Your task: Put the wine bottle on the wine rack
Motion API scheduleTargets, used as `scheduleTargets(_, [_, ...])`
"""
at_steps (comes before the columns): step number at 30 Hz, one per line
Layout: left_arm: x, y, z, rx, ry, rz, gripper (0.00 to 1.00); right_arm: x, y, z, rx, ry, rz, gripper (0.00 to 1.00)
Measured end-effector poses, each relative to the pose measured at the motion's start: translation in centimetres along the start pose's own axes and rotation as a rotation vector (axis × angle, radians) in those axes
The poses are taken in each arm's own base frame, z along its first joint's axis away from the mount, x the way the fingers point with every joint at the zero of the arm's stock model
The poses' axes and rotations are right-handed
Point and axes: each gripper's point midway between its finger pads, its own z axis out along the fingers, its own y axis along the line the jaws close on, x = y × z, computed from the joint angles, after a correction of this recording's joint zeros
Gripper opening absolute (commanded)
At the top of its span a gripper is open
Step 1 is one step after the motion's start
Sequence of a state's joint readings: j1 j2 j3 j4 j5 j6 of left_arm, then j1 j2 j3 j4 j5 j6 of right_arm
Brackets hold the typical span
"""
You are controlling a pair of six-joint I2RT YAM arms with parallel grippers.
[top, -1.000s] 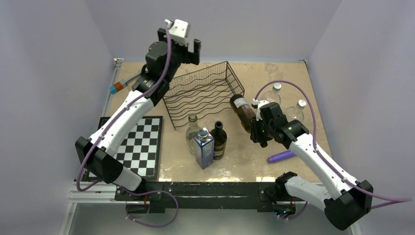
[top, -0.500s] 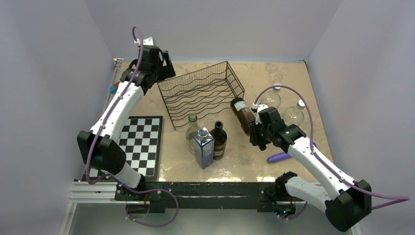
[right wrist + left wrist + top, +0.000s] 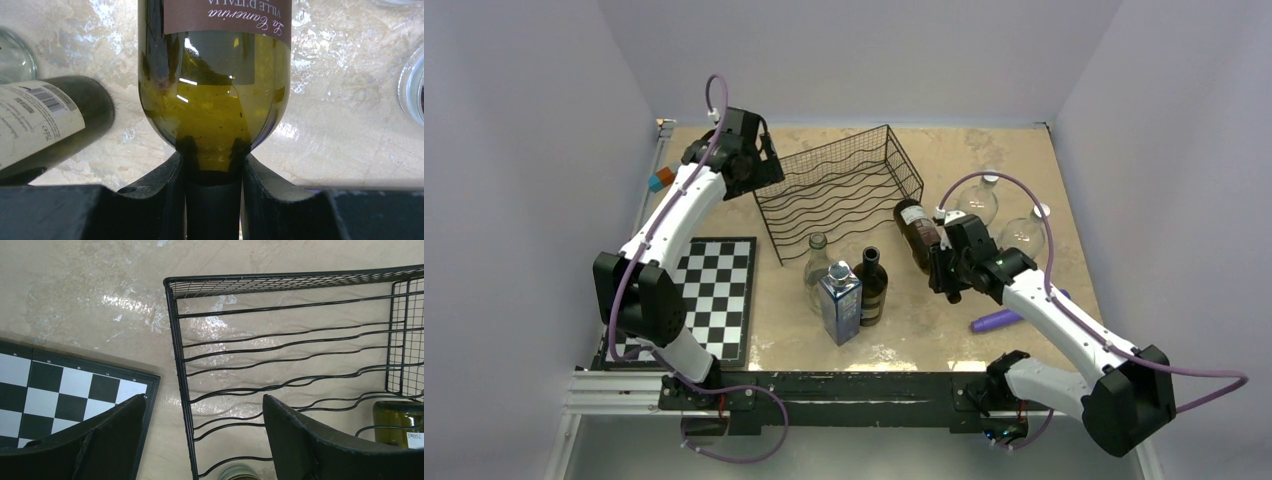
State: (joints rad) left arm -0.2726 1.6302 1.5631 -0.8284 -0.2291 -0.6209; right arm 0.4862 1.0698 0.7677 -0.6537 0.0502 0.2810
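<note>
We show the right gripper [image 3: 944, 268] clamped on the neck of the wine bottle [image 3: 918, 232], just right of the centre-frame wine rack [image 3: 839, 195]; the left gripper [image 3: 764, 165], jaws wide, has descended to the rack's left corner, likely to brace it.

Left end effector [image 3: 204, 405] spread wide, arm extended far; right end effector [image 3: 212, 167] clamped, elbow bent.

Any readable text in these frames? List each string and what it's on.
"VILLE D'ITALIA": printed on the wine bottle label.
"La ...merina": script line on the same label; the first letters of the second word are unclear.
Barcode and small print on the dark bottle label: too small to read.
Carton print: blurred, unreadable.
Chessboard border marks: too small to read.
</note>
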Motion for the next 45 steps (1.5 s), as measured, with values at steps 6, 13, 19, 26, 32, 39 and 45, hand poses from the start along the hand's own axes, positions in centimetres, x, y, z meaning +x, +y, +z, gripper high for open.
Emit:
scheduleTargets(6, [1.2, 0.2, 1.2, -0.013, 0.051, -0.007, 0.9, -1.3, 0.8, 0.8, -0.031, -0.041, 0.018, 0.0])
scheduleTargets(13, [2.9, 0.8, 1.9, -0.022, 0.097, -0.002, 0.9, -1.8, 1.9, 3.6, -0.077, -0.076, 0.057, 0.0])
scheduleTargets(19, [3.2, 1.1, 2.0, -0.026, 0.109, -0.003, 0.88, -2.6, 2.9, 5.7, -0.123, -0.114, 0.066, 0.0])
scheduleTargets(26, [4.2, 2.1, 1.5, -0.035, 0.114, -0.007, 0.71, -3.8, 3.4, 7.4, -0.141, -0.168, 0.066, 0.0])
scheduleTargets(32, [4.0, 2.4, 1.2, -0.032, 0.104, -0.014, 0.54, -4.9, 3.7, 9.0, -0.151, -0.203, 0.061, 0.0])
scheduleTargets(39, [4.3, 2.8, 1.2, -0.038, 0.11, -0.017, 0.51, -6.8, 3.4, 10.8, -0.188, -0.232, 0.097, 0.0])
scheduleTargets(45, [4.3, 2.7, 1.2, -0.032, 0.114, -0.017, 0.52, -8.2, 2.6, 11.6, -0.201, -0.225, 0.111, 0.0])
